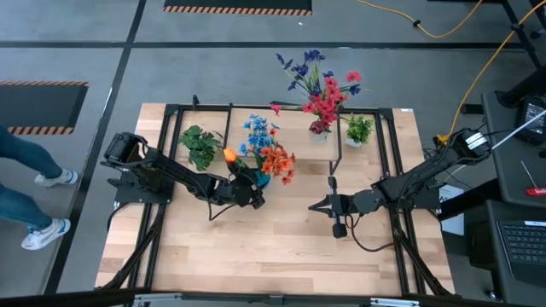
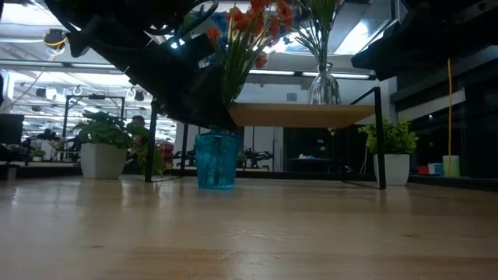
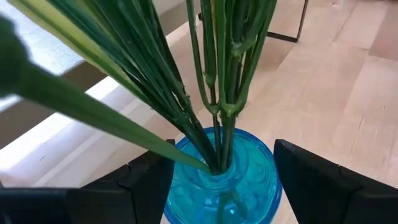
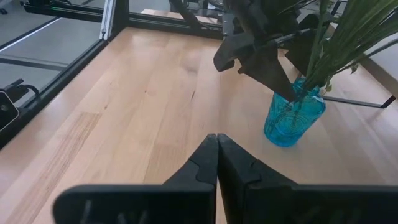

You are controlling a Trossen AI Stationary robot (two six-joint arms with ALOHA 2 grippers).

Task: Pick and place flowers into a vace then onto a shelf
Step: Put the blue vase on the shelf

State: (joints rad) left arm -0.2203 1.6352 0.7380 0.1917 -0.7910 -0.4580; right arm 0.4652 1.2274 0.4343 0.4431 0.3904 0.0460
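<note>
A blue glass vase (image 2: 215, 159) stands by its base on the tabletop in front of the shelf (image 2: 299, 115). It holds green-stemmed flowers (image 1: 269, 152) with orange and blue blooms and an orange tulip (image 1: 229, 155). My left gripper (image 3: 214, 174) is open just above the vase's mouth, with one finger on each side of the stems (image 3: 217, 81). My right gripper (image 4: 216, 140) is shut and empty, well above the table to the right of the vase (image 4: 293, 115). A clear vase (image 2: 324, 84) with red, pink and blue flowers (image 1: 322, 85) stands on the shelf.
Two small potted plants stand on the table, one at the shelf's left end (image 1: 200, 145) and one at its right end (image 1: 358, 130). Black frame rails (image 1: 397, 196) run along the table's sides. A person's legs (image 1: 34, 183) show beyond the table's left edge.
</note>
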